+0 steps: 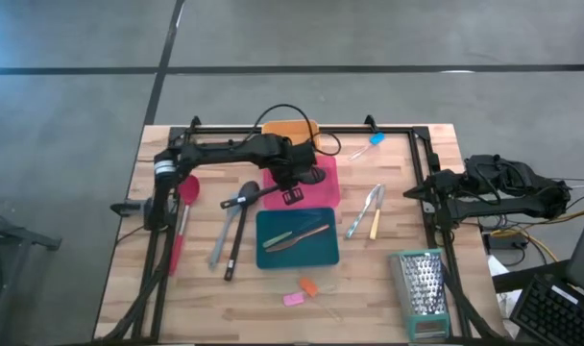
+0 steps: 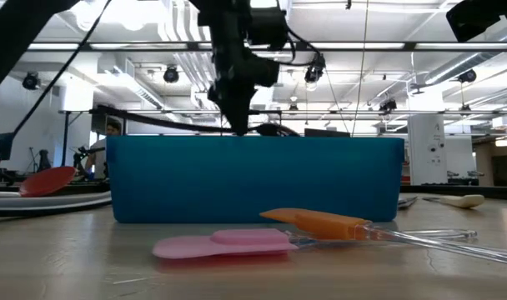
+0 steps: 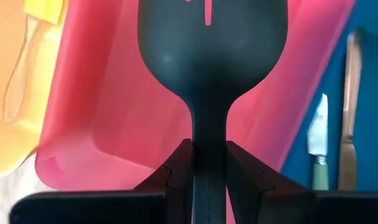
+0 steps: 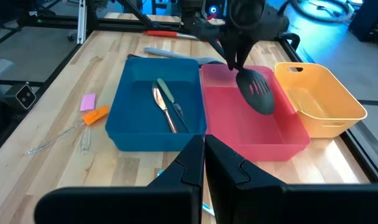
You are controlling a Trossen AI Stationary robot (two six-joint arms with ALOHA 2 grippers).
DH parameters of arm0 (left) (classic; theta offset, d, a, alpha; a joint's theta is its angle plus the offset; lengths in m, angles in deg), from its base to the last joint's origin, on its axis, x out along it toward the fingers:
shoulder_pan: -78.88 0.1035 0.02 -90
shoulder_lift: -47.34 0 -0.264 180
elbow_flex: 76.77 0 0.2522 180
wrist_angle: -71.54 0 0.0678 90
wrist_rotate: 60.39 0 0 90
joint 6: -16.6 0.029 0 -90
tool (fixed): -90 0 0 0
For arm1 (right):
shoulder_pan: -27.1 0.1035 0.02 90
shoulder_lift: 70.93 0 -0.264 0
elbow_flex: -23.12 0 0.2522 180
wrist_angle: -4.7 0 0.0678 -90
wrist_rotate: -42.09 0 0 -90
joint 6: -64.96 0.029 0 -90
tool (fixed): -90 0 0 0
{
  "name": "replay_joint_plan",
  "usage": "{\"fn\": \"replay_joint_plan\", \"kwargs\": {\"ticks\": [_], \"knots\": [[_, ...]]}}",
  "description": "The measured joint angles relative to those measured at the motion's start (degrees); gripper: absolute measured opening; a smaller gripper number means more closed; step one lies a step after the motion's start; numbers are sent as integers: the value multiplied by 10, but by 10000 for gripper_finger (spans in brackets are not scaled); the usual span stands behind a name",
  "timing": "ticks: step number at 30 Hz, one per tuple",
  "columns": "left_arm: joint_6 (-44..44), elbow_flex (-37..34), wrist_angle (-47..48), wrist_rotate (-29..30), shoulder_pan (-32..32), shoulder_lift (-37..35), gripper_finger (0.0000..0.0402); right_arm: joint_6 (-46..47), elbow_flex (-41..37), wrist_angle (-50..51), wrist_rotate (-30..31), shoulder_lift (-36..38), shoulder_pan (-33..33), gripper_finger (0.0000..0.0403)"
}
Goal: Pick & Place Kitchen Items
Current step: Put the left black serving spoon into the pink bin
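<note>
Left gripper [image 3: 209,163] pinches a black slotted spoon [image 3: 211,43] over the pink tray [image 1: 326,190] — apparently mid-task; several utensils remain on the table [image 1: 388,279].

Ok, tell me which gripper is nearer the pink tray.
Left. The left gripper hangs over the pink tray, shut on a black slotted spoon. The right gripper waits off by the table's right edge, beyond two knives.

In the left wrist view the slotted spoon [image 3: 209,56] is running off the frame's edge, while in the low view the blue tray [image 2: 253,179] is hiding whatever lies inside it.
</note>
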Motion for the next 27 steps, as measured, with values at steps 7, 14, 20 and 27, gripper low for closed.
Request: {"fn": "replay_joint_plan", "kwargs": {"ticks": [7,14,20,27], "knots": [[-1,-1,-20,-24,20,24,66,1,0,0,0,0,0,9],[-1,0,-42,-39,40,26,66,0,0,0,0,0,0,8],[-2,-1,-68,-55,46,28,66,0,0,0,0,0,0,8],[7,6,-76,-74,48,55,66,1,0,0,0,0,0,8]]}}
